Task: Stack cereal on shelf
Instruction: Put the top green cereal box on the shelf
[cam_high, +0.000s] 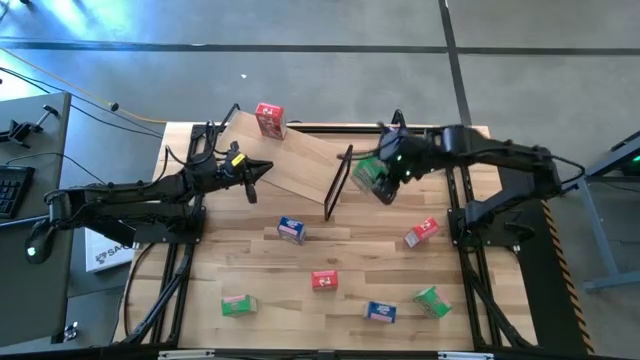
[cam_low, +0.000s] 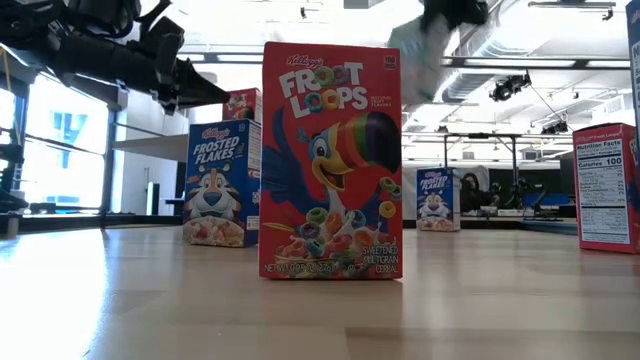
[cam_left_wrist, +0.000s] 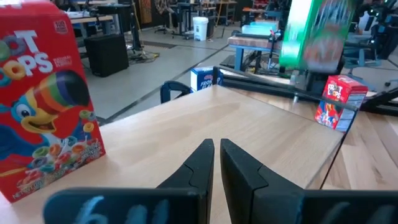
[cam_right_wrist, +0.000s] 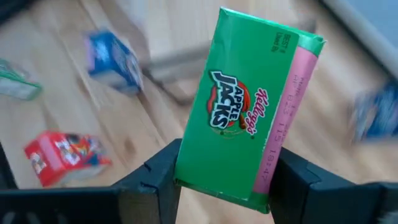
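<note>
The shelf (cam_high: 295, 160) is a tilted plywood board with a black frame end (cam_high: 338, 185). One red cereal box (cam_high: 269, 119) stands on the board's far left part. My left gripper (cam_high: 262, 170) is shut and touches nothing, hovering over the board's near side; the red box (cam_left_wrist: 43, 106) shows beside it. My right gripper (cam_high: 378, 180) is high up to the right of the frame end, shut on a green cereal box (cam_right_wrist: 249, 106). Several more cereal boxes lie on the table: blue (cam_high: 291, 230), red (cam_high: 421, 232), red (cam_high: 324, 281), green (cam_high: 238, 304), blue (cam_high: 379, 312), green (cam_high: 431, 302). My right gripper pinches the green box between its two fingers (cam_right_wrist: 163, 177), across its width at its lower end, one finger on the left long edge and the other on the pink side panel (cam_right_wrist: 264, 177). The fingers slant down from above. The box is tilted and clear of the table.
The black frame end stands upright between my two grippers. Black rails (cam_high: 470, 250) run along the table's left and right sides. Slatted tabletop (cam_high: 230, 250) lies between the shelf and the near row of boxes.
</note>
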